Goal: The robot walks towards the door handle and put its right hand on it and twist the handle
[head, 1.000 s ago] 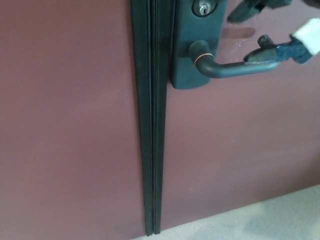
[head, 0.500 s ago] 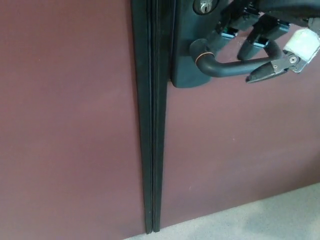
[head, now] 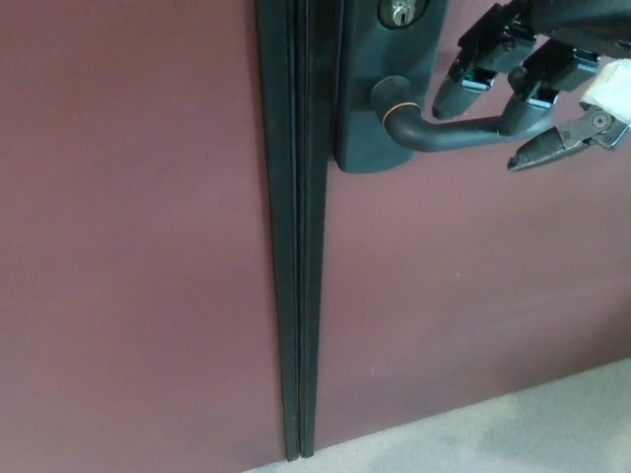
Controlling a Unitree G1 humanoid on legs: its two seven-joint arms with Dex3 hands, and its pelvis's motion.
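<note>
From the head camera I am looking down a dark red door (head: pixel 138 246) with a black vertical seam strip (head: pixel 301 246) running from the top edge to the floor (head: pixel 513 434), which shows as a pale speckled wedge at the bottom right. The door handle (head: pixel 444 133) sits at the upper right: a black lever coming out of a dark backplate (head: pixel 370 118), with a thin copper-coloured ring at its neck and a keyhole cylinder (head: pixel 399 13) just above on the same plate. The lever runs out level toward the right. My right hand (head: pixel 523 84) comes in from the top right corner and is draped over the outer end of the lever, two thick fingers (head: pixel 463 84) curled down across the top of it and the thumb pointing left just beneath, so the lever lies between them; the grip looks loose rather than clamped tight. A white patch shows at the wrist. My left hand is out of the picture.
</note>
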